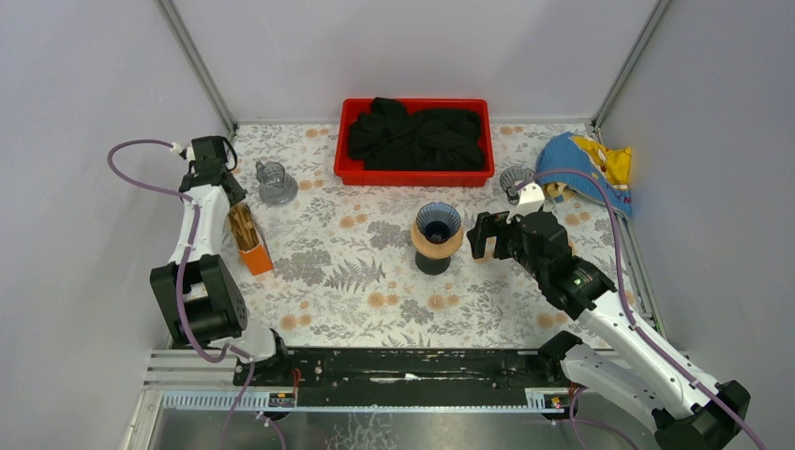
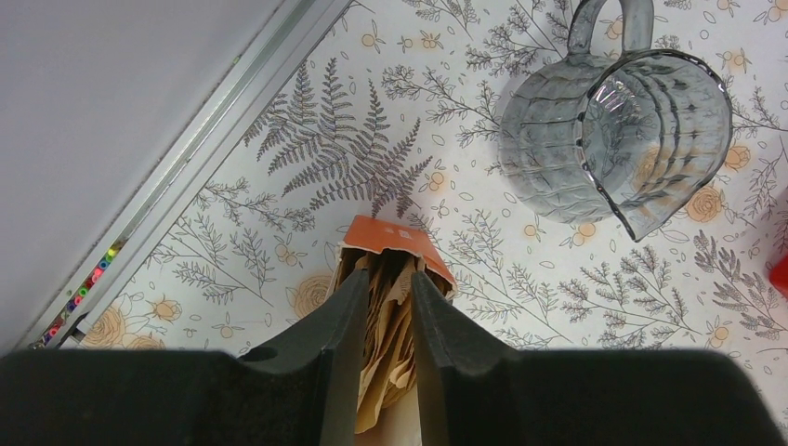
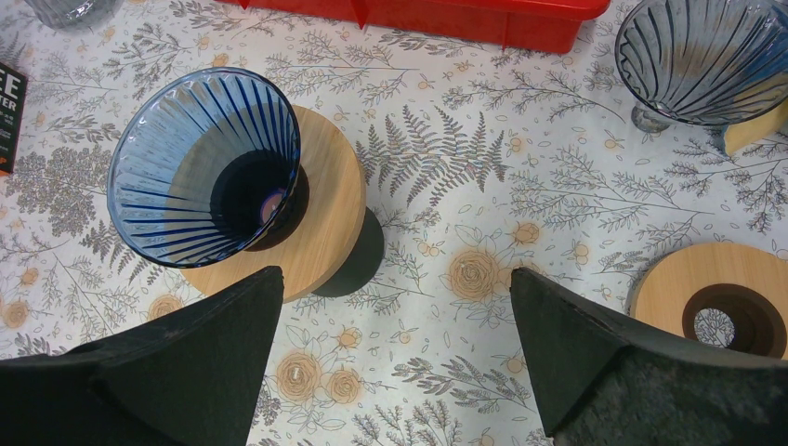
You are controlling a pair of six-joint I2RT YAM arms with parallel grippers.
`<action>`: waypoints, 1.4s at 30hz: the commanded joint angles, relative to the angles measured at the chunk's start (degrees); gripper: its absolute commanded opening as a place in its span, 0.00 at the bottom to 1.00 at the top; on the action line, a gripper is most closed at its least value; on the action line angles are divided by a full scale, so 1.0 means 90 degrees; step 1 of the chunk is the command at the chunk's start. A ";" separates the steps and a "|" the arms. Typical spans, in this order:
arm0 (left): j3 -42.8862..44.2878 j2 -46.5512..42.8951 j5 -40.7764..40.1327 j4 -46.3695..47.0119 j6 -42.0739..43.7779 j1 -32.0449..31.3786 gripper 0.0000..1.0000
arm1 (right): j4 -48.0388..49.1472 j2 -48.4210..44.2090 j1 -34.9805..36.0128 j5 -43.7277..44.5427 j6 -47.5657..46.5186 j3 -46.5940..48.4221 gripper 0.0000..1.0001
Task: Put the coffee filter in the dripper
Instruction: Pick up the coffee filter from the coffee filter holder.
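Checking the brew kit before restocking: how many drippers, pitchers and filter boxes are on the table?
Drippers: 2 (blue dripper, grey dripper)
Pitcher: 1
Filter box: 1
Total: 4

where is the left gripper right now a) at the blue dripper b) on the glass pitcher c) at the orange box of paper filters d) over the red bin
c: the left gripper has its fingers on either side of the brown paper filters in the orange box
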 commanded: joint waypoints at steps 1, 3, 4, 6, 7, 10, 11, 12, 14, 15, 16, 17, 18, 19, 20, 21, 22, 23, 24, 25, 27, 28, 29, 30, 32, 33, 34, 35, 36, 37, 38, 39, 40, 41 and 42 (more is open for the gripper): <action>-0.0113 0.0052 -0.0026 0.0004 -0.0047 0.0024 0.30 | 0.0207 -0.0039 0.0078 -0.0102 0.0032 0.0069 0.99; -0.0140 0.0064 -0.0022 -0.0003 -0.0042 0.0026 0.30 | 0.0210 -0.0031 0.0073 -0.0100 0.0037 0.0070 0.99; -0.0139 0.0066 0.0001 -0.0003 -0.0045 0.0032 0.29 | 0.0215 -0.0033 0.0077 -0.0103 0.0037 0.0077 0.99; -0.0138 0.0075 0.0012 -0.0004 -0.0049 0.0028 0.29 | 0.0204 -0.0024 0.0078 -0.0105 0.0037 0.0079 0.99; -0.0142 0.0071 0.0023 0.0001 -0.0054 0.0025 0.29 | 0.0201 -0.0027 0.0078 -0.0104 0.0036 0.0079 0.99; -0.0152 0.0072 0.0028 -0.0003 -0.0063 0.0031 0.28 | 0.0183 -0.0028 0.0078 -0.0098 0.0038 0.0080 0.99; -0.0161 0.0076 0.0036 -0.0004 -0.0063 0.0024 0.27 | 0.0184 -0.0030 0.0078 -0.0101 0.0038 0.0080 0.99; -0.0176 0.0079 0.0035 -0.0004 -0.0064 0.0023 0.26 | 0.0181 -0.0033 0.0078 -0.0098 0.0038 0.0079 0.99; -0.0194 0.0100 0.0046 -0.0004 -0.0059 0.0031 0.23 | 0.0184 -0.0030 0.0078 -0.0107 0.0036 0.0079 0.99; -0.0195 0.0105 0.0076 -0.0004 -0.0064 0.0030 0.22 | 0.0189 -0.0033 0.0078 -0.0106 0.0036 0.0079 0.99; -0.0194 0.0113 0.0100 -0.0004 -0.0073 0.0027 0.21 | 0.0188 -0.0034 0.0078 -0.0103 0.0038 0.0079 0.99; -0.0208 0.0120 0.0120 -0.0004 -0.0074 0.0029 0.19 | 0.0184 -0.0042 0.0078 -0.0102 0.0038 0.0079 0.99; -0.0202 0.0132 0.0141 -0.0004 -0.0077 0.0030 0.16 | 0.0186 -0.0037 0.0083 -0.0102 0.0038 0.0081 0.99; -0.0200 0.0146 0.0155 -0.0003 -0.0083 0.0032 0.13 | 0.0184 -0.0040 0.0083 -0.0100 0.0030 0.0079 0.99; -0.0200 0.0145 0.0176 -0.0004 -0.0084 0.0027 0.09 | 0.0187 -0.0042 0.0078 -0.0106 0.0038 0.0079 0.99; -0.0190 0.0141 0.0175 -0.0004 -0.0079 0.0024 0.04 | 0.0181 -0.0037 0.0078 -0.0099 0.0038 0.0081 0.99; -0.0186 0.0139 0.0189 -0.0004 -0.0080 0.0023 0.00 | 0.0187 -0.0041 0.0078 -0.0090 0.0036 0.0079 0.99; -0.0180 0.0133 0.0206 -0.0004 -0.0083 0.0023 0.00 | 0.0187 -0.0041 0.0078 -0.0097 0.0038 0.0079 0.99; -0.0164 0.0108 0.0227 -0.0012 -0.0091 0.0031 0.00 | 0.0189 -0.0030 0.0080 -0.0095 0.0036 0.0079 0.99; -0.0144 0.0074 0.0229 -0.0043 -0.0101 0.0034 0.00 | 0.0177 -0.0033 0.0083 -0.0092 0.0033 0.0079 0.99; -0.0074 -0.0046 0.0199 -0.0087 -0.0105 0.0048 0.00 | 0.0180 -0.0027 0.0078 -0.0088 0.0038 0.0084 0.99; -0.0040 -0.0127 0.0178 -0.0100 -0.0119 0.0061 0.00 | 0.0166 -0.0024 0.0085 -0.0083 0.0038 0.0088 0.99; 0.0035 -0.0226 0.0165 -0.0118 -0.0129 0.0074 0.00 | 0.0163 -0.0020 0.0079 -0.0078 0.0035 0.0089 0.99; 0.0096 -0.0285 0.0148 -0.0155 -0.0137 0.0081 0.00 | 0.0169 -0.0019 0.0078 -0.0082 0.0038 0.0089 0.99; 0.0279 -0.0389 0.0132 -0.0249 -0.0138 0.0088 0.00 | 0.0166 -0.0014 0.0078 -0.0086 0.0038 0.0089 0.99; 0.0373 -0.0424 0.0105 -0.0298 -0.0142 0.0086 0.00 | 0.0168 -0.0006 0.0083 -0.0081 0.0035 0.0091 0.99; 0.0469 -0.0456 0.0088 -0.0336 -0.0133 0.0091 0.00 | 0.0171 -0.0013 0.0083 -0.0082 0.0038 0.0084 0.99; 0.0540 -0.0493 0.0043 -0.0377 -0.0120 0.0082 0.00 | 0.0167 -0.0006 0.0078 -0.0076 0.0038 0.0089 0.99; 0.0601 -0.0521 -0.0019 -0.0399 -0.0118 0.0090 0.00 | 0.0164 -0.0011 0.0078 -0.0078 0.0026 0.0084 0.99; 0.0653 -0.0550 -0.0089 -0.0409 -0.0105 0.0087 0.00 | 0.0168 -0.0007 0.0078 -0.0074 0.0030 0.0088 0.99; 0.0687 -0.0570 -0.0161 -0.0412 -0.0095 0.0084 0.00 | 0.0165 -0.0009 0.0078 -0.0077 0.0037 0.0091 0.99; 0.0714 -0.0571 -0.0209 -0.0414 -0.0085 0.0082 0.00 | 0.0164 -0.0013 0.0078 -0.0069 0.0038 0.0089 0.99; 0.0724 -0.0564 -0.0225 -0.0414 -0.0077 0.0089 0.00 | 0.0166 -0.0014 0.0078 -0.0076 0.0034 0.0089 0.99; 0.0729 -0.0549 -0.0218 -0.0409 -0.0083 0.0084 0.00 | 0.0170 -0.0014 0.0078 -0.0078 0.0035 0.0089 0.99; 0.0727 -0.0529 -0.0217 -0.0414 -0.0084 0.0083 0.00 | 0.0168 -0.0012 0.0078 -0.0075 0.0038 0.0089 0.99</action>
